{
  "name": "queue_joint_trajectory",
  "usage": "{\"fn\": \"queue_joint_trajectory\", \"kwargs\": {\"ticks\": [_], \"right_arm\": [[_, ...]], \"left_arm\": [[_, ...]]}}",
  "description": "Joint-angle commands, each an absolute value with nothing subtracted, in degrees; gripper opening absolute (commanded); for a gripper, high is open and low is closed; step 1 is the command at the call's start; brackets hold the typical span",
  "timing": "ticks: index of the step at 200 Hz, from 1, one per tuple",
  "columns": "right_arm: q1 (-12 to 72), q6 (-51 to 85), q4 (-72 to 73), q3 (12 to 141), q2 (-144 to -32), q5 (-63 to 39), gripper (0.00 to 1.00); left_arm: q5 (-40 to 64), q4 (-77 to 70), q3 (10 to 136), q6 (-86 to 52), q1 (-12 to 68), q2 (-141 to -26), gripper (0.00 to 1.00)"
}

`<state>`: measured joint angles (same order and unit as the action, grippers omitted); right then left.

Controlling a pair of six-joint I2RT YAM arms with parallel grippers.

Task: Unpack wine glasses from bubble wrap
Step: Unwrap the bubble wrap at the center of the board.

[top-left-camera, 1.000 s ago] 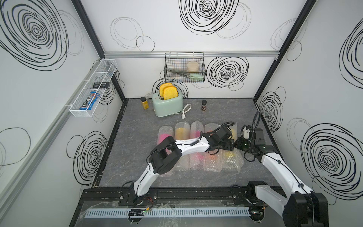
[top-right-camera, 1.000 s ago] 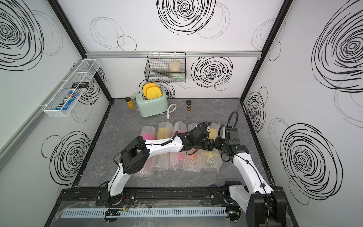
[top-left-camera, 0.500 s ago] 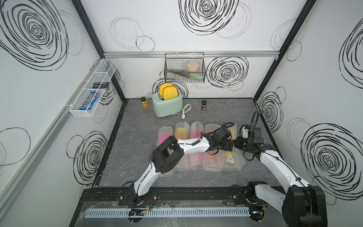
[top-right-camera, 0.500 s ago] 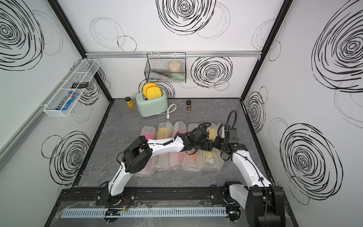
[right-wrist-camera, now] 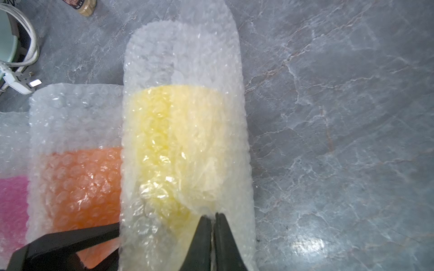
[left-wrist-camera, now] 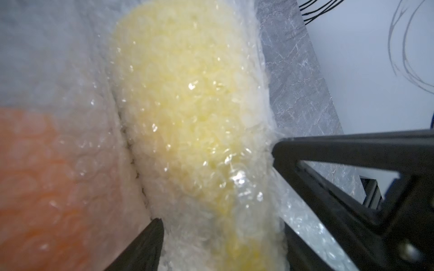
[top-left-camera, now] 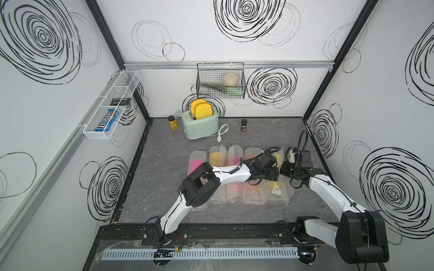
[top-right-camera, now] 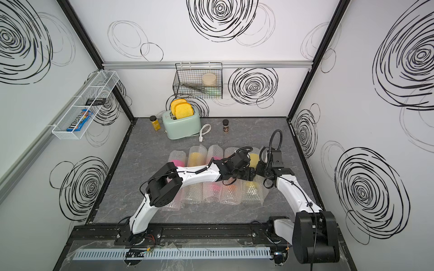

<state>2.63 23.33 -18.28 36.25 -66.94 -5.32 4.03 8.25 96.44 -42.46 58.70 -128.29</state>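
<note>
Right tool (right-wrist-camera: 213, 219) pinched shut on clear bubble wrap tube (right-wrist-camera: 187, 58) around yellow plastic goblet (right-wrist-camera: 178, 140). Left tool (left-wrist-camera: 216, 187) spread wide, straddling same tube. Wrapped orange goblet (right-wrist-camera: 79, 185) touching alongside on grey marbled surface (right-wrist-camera: 340, 117).

Bright, even overhead light; top views sharp with bent edges, wrist views blurred close up, glare on wrap
</note>
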Motion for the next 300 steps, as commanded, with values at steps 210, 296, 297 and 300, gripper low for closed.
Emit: {"fn": "queue_joint_trajectory", "kwargs": {"ticks": [210, 296, 297, 300], "right_arm": [[4.6, 20.8, -17.3, 43.1, -72.9, -0.5, 0.13], [4.7, 20.9, -17.0, 43.3, -74.3, -1.9, 0.0], [4.7, 20.9, -17.0, 43.3, -74.2, -2.0, 0.0], [4.5, 20.9, -17.0, 43.2, -74.1, -2.2, 0.0]], "left_arm": [[7.1, 5.3, 95.4, -43.9, 57.7, -129.0, 0.73], [8.7, 4.5, 96.6, -45.1, 56.1, -126.9, 0.75], [8.8, 4.4, 96.6, -45.2, 56.1, -126.9, 0.75], [8.9, 4.3, 96.6, -45.3, 56.0, -126.8, 0.75]]}}
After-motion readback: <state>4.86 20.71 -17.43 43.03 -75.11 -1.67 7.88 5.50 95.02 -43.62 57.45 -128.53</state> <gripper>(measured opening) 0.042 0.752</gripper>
